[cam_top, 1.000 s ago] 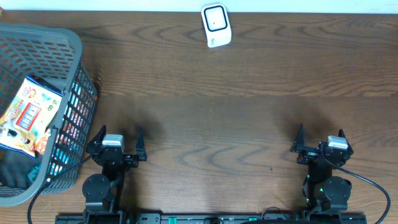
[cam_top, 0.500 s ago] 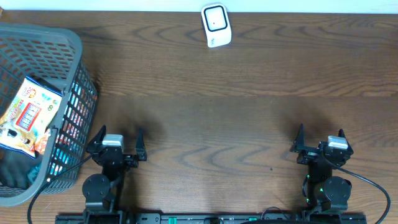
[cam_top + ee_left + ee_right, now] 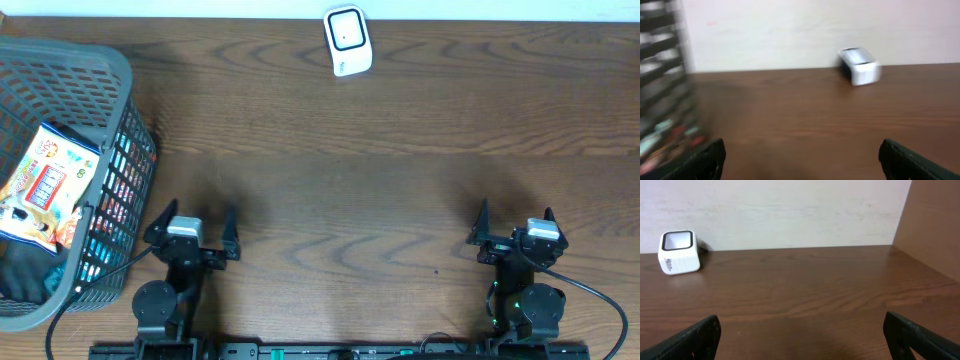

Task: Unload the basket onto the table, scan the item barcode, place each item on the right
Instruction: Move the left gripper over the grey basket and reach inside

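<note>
The colourful, flat plastic snack packet (image 3: 45, 185) is lying inside the grey plastic mesh basket (image 3: 110, 75), which is standing at the far left edge of the brown wooden table (image 3: 400, 190); a dark item (image 3: 22, 270) is sitting beside the packet in the basket, too indistinct to name. The small white box-shaped barcode scanner (image 3: 348, 41) is resting at the back edge of the table, near the middle, well apart from the basket and from both arms.

The left gripper (image 3: 194, 224) is hanging well above the near side of the table, just beside the basket's right wall; its jaws are standing spread wide and are gripping nothing. In the left wrist view, which is blurring, the left gripper (image 3: 805, 162) is facing the scanner (image 3: 859, 65) across bare wood, with the basket (image 3: 660, 80) showing at the left.

The right gripper (image 3: 515, 220) is hanging well above the table at the near right, likewise gaping wide with nothing between its fingers; the right wrist view is showing the right gripper (image 3: 802, 340) pointing toward the back wall, the scanner (image 3: 677, 252) lying far off to its left.
</note>
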Tool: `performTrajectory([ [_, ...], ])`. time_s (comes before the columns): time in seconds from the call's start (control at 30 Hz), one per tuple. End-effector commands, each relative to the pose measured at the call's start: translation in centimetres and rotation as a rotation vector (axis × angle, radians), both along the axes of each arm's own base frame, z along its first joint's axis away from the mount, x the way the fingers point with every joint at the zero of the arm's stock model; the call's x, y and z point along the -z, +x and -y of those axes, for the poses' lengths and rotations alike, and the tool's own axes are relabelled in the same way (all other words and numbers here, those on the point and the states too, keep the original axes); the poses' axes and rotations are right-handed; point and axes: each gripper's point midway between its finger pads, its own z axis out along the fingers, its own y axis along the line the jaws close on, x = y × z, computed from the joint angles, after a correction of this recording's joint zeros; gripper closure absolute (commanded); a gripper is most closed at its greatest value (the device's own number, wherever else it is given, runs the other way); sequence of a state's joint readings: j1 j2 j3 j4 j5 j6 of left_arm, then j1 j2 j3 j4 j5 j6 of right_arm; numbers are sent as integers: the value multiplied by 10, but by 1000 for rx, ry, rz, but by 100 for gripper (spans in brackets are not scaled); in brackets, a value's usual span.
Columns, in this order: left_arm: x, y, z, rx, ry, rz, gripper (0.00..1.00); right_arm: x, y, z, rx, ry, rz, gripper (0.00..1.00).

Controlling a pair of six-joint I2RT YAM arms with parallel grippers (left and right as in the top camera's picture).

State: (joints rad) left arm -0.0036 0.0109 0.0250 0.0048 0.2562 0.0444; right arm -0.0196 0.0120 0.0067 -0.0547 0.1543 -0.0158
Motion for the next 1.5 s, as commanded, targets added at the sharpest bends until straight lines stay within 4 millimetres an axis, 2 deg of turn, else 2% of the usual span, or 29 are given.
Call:
performTrajectory([
  [0.0,-31,-13,31,187,-76,46,2,0,0,0,3,-16,-1,1],
  [0.17,-95,-20,31,191,-105,114,2,0,0,0,3,-16,-1,1],
  [0.27,-134,-17,31,190,-137,93,3,0,0,0,3,-16,-1,1],
  [0.43,-189,6,34,193,-187,-70,2,0,0,0,3,-16,-1,1],
  [0.6,-242,32,36,197,-196,-157,2,0,0,0,3,-16,-1,1],
  [0.67,-247,37,43,240,-204,-193,2,0,0,0,3,-16,-1,1],
  [0.73,-243,39,57,330,-220,-232,2,0,0,0,3,-16,-1,1],
  [0.83,-248,39,76,468,-232,-226,2,0,0,0,3,-16,-1,1],
  [0.93,-250,47,77,471,-279,-234,2,0,0,0,3,-16,-1,1],
  [1.0,-250,56,70,422,-322,-244,2,0,0,0,3,-16,-1,1],
  [1.17,-253,77,34,238,-441,-252,2,0,0,0,3,-16,-1,1],
  [1.37,-280,84,-18,71,-568,-196,2,0,0,0,3,-16,-1,1],
  [1.47,-294,86,-44,2,-573,-150,2,0,0,0,3,-16,-1,1],
])
